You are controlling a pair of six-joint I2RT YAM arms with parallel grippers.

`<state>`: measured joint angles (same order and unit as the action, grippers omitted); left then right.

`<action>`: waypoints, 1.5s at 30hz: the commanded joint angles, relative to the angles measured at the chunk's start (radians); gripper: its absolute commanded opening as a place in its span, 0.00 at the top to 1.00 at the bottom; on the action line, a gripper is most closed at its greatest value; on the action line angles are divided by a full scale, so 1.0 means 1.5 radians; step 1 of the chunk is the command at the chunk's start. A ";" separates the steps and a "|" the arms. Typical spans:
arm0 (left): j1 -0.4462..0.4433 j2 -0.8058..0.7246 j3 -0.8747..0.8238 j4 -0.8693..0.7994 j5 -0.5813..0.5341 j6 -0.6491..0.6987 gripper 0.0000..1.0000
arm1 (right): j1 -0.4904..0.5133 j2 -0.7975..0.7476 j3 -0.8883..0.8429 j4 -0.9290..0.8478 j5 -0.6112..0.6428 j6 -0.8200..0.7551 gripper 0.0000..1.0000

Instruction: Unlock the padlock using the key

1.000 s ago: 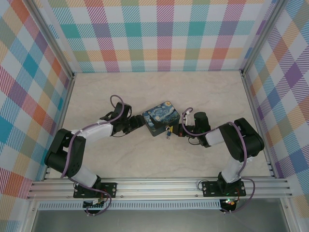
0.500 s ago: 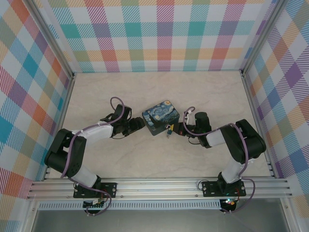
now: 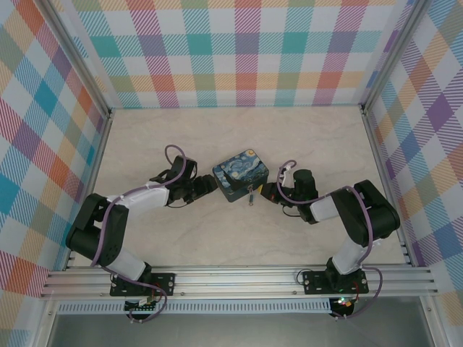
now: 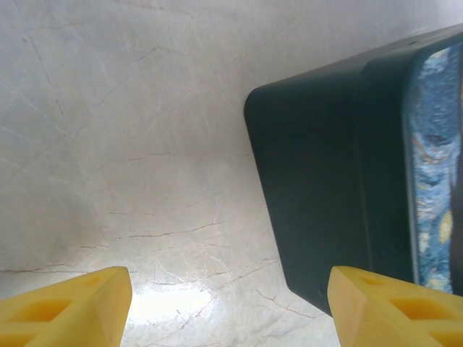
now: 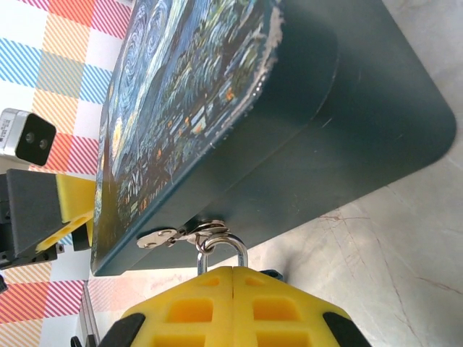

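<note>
The desk (image 3: 181, 144) is a pale, marble-veined surface, walled on three sides by plaid panels (image 3: 246, 50), with an aluminium rail (image 3: 239, 278) along the near edge. Mid-desk stands a dark-blue starry-night box (image 3: 241, 176), lid down, so its contents are hidden. The padlock (image 3: 251, 194) hangs at the box's near-right side. In the right wrist view its silvery shackle (image 5: 230, 247) passes through the box's hasp (image 5: 160, 236), while its body is hidden behind the yellow fingers. The right gripper (image 3: 265, 192) is clenched, fingertips pressed together just under the shackle. Whether anything is pinched between them I cannot tell. The left gripper (image 3: 207, 185) is released, jaws wide, at the box's left corner.
</note>
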<state>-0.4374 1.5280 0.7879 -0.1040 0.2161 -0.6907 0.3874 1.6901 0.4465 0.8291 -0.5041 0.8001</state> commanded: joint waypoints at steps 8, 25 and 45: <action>-0.005 -0.044 0.018 -0.018 0.002 0.007 0.22 | 0.001 0.011 0.008 0.045 -0.073 -0.056 0.55; -0.028 0.086 0.096 0.011 0.028 0.010 0.12 | 0.021 0.084 0.083 0.006 -0.097 -0.069 0.46; -0.037 0.104 0.083 0.006 0.007 0.015 0.13 | 0.021 0.077 0.076 0.000 -0.133 -0.078 0.66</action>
<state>-0.4778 1.6680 0.9276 -0.0525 0.2512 -0.6868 0.4141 1.8206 0.5694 0.8181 -0.6785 0.7101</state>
